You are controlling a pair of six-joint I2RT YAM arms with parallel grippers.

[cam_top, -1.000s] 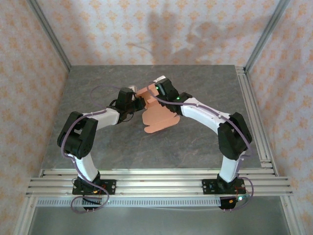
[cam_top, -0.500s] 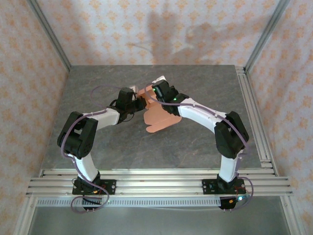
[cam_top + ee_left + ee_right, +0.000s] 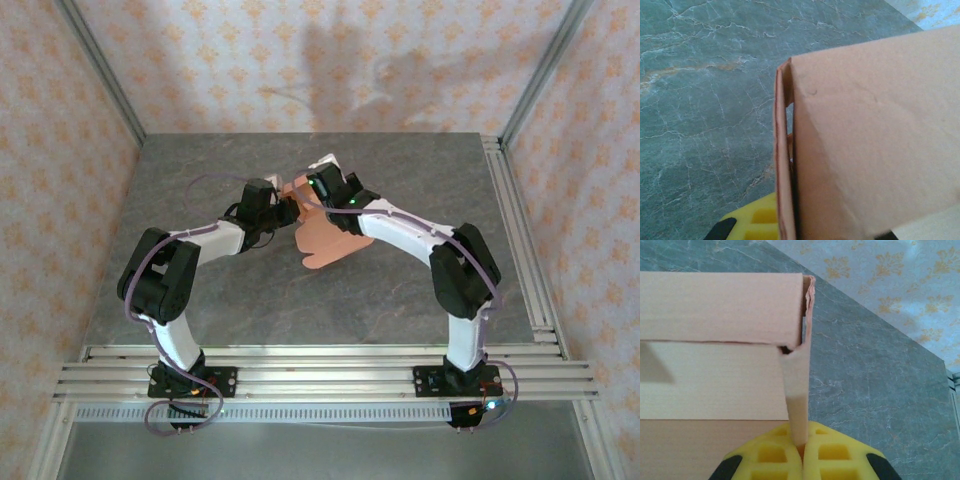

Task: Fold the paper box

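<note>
The paper box (image 3: 325, 235) is a salmon-orange card sheet, partly folded and held off the grey table (image 3: 200, 290) near its middle back. My left gripper (image 3: 284, 211) is shut on the box's left edge. In the left wrist view the card (image 3: 865, 140) rises beside one yellow finger (image 3: 752, 220), its doubled edge running down into my left gripper (image 3: 786, 227). My right gripper (image 3: 318, 190) comes in from the right. Its yellow jaws (image 3: 802, 447) are pressed together on a narrow upright flap of the box (image 3: 720, 305).
Aluminium rails run along the table's right side (image 3: 515, 230) and across its near edge (image 3: 320, 365). Patterned walls close in the left, back and right. Bare marbled table surface lies in front of the box and to both sides.
My right gripper has closed onto the box's flap and shifted slightly left, its elbow swinging inward. The left arm and its grip have stayed put.
</note>
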